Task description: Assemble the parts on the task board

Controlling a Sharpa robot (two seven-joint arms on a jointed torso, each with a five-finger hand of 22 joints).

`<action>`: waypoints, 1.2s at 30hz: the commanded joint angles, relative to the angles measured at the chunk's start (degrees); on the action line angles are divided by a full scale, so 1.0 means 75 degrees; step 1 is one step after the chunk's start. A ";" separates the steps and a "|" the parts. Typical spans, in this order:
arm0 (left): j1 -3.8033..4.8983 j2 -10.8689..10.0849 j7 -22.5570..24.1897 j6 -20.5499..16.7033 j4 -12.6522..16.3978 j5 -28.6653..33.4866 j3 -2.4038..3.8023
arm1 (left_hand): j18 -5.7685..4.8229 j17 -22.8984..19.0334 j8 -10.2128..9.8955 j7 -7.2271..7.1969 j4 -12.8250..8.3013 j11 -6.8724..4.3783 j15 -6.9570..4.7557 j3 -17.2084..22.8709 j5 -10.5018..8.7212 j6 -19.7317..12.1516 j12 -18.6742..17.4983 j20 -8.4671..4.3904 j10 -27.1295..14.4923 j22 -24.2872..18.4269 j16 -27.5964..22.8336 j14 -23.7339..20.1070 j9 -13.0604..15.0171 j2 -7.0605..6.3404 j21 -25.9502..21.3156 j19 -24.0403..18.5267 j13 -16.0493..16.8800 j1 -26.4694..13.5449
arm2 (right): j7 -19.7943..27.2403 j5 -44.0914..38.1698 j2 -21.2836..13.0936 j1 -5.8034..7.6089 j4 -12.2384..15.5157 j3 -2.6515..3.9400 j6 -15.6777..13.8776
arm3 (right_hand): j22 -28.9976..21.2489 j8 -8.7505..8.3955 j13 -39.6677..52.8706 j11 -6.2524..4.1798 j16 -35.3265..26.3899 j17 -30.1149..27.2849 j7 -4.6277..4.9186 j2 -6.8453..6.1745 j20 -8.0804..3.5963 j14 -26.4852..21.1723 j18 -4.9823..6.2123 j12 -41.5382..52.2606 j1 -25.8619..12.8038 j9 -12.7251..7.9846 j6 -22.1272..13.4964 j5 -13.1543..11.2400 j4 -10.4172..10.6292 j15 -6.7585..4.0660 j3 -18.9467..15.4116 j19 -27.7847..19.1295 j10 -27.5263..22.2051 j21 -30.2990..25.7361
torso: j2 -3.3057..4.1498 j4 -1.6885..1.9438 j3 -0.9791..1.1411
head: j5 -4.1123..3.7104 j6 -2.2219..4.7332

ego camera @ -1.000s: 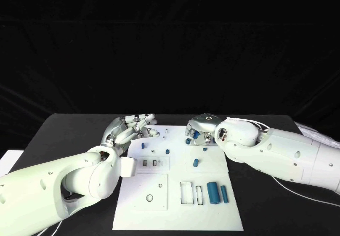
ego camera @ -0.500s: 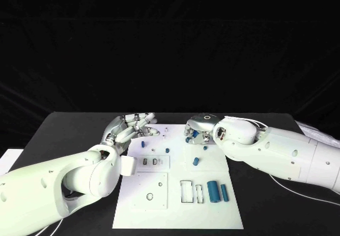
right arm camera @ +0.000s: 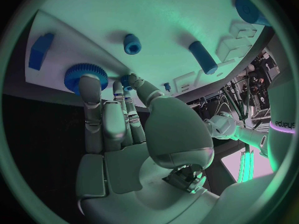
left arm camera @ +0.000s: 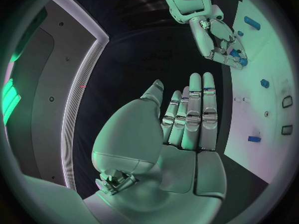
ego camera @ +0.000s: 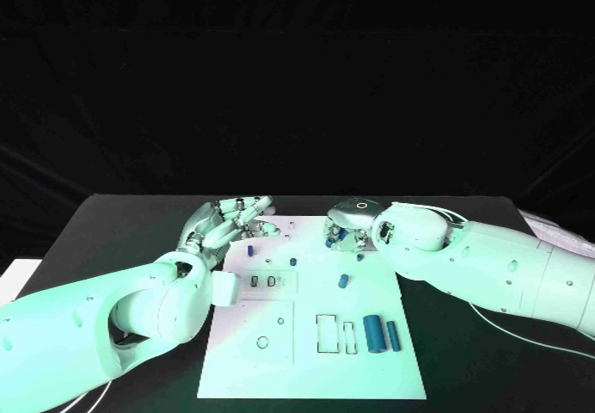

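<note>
Right hand (ego camera: 344, 234) pinching small blue part at far edge of task board (ego camera: 310, 379), beside blue gear (right arm camera: 85, 76). Left hand (ego camera: 230, 222) hovering open at far-left corner. Several parts (ego camera: 381, 335) lying loose near front; most assembly remaining, I judge.

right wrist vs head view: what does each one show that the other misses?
Right wrist view alone: a blue toothed gear at the edge of the white task board, with a finger of the right hand on it. Head view alone: the left hand at the board's far left corner, and two long blue cylinders near the board's front. Both: the board, the right hand, and small blue parts on the board.
</note>
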 commanded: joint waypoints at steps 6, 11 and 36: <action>0.0009 0.0014 -0.0040 0.0034 -0.0017 0.0023 0.0006 | 0.0001 0.0048 -0.0039 0.0032 -0.0098 0.0042 0.0011 0.0041 0.0012 0.0017 -0.0055 0.0035 0.0021 -0.0024 -0.0067 -0.0104 -0.0013 0.0049 -0.0073 0.0000 -0.0008 0.0097 | 0.0118 0.0054 -0.0014 -0.0011 0.0028 0.0002 -0.0095 | 0.0052 0.0042 0.0009 0.0010 0.0058 0.0047 0.0006 0.0096 -0.0023 0.0278 -0.0070 0.0029 -0.0004 0.0009 0.0087 -0.0070 0.0038 0.0013 0.0075 0.0057 0.0051 0.0093 | 0.0005 -0.0015 0.0003 | 0.0002 -0.0014; 0.0009 0.0019 -0.0055 0.0031 -0.0034 0.0023 0.0006 | 0.0001 0.0068 -0.0045 0.0035 -0.0124 0.0046 0.0016 0.0066 0.0013 0.0016 -0.0068 0.0039 0.0020 -0.0032 -0.0083 -0.0130 -0.0014 0.0067 -0.0092 -0.0011 -0.0008 0.0126 | 0.0096 0.0171 -0.0041 -0.0011 0.0057 0.0002 -0.0426 | 0.0189 0.0074 0.0021 -0.0012 0.0144 0.0152 -0.0014 0.0133 -0.0026 0.0286 -0.0087 0.0056 -0.0045 0.0028 0.0186 -0.0126 0.0145 0.0000 0.0124 0.0086 0.0152 0.0210 | 0.0010 0.0002 -0.0004 | -0.0004 -0.0008; 0.0010 -0.0022 -0.0034 0.0095 0.0020 0.0095 0.0007 | 0.0003 0.0117 -0.0064 0.0064 -0.0177 0.0062 0.0021 0.0129 0.0015 -0.0010 -0.0102 0.0043 -0.0001 -0.0042 -0.0097 -0.0149 -0.0019 0.0103 -0.0118 -0.0012 -0.0012 0.0182 | -0.0337 0.0625 0.0631 0.0050 -0.0301 0.0028 -0.1867 | 0.0474 0.0082 0.0013 -0.0046 0.0221 0.0215 -0.0054 0.0155 -0.0042 0.0266 -0.0128 0.0028 -0.0163 0.0068 0.0288 -0.0194 0.0489 -0.0025 0.0249 0.0129 0.0252 0.0447 | 0.0092 0.0101 -0.0005 | 0.0085 0.0049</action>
